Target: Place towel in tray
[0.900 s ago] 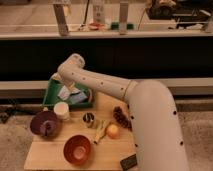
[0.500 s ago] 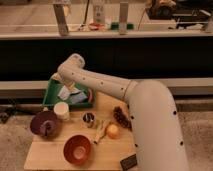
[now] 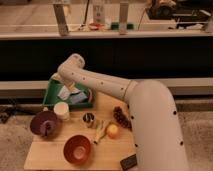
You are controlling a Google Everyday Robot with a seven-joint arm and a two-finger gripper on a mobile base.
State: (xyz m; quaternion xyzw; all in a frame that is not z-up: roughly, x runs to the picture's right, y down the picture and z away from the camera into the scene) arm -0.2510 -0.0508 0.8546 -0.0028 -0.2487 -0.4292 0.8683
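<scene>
Nothing much has moved over the last second: the arm stays bent over the far left corner of the surface (image 3: 50,155), and its hand (image 3: 66,91) is still down inside the green tray (image 3: 50,98). I cannot tell whether the hand is spread or closed from where I stand. The towel (image 3: 78,98), a pale crumpled cloth, lies in the tray just to the right of the hand, apparently touching it. To my eye the placing is as good as done, and what is left is to let go, if it has not already, and lift clear. Just nearer than the hand stands a white cup (image 3: 61,110), with a purple bowl (image 3: 44,123) beyond that on the same side. Further off to the right sit a small dark cup (image 3: 88,118), an orange (image 3: 113,131) and a dark bunch of grapes (image 3: 120,117), and a red bowl (image 3: 77,148) sits at the front. Behind the surface runs a long dark counter (image 3: 150,55), and the floor (image 3: 200,135) is speckled grey.
</scene>
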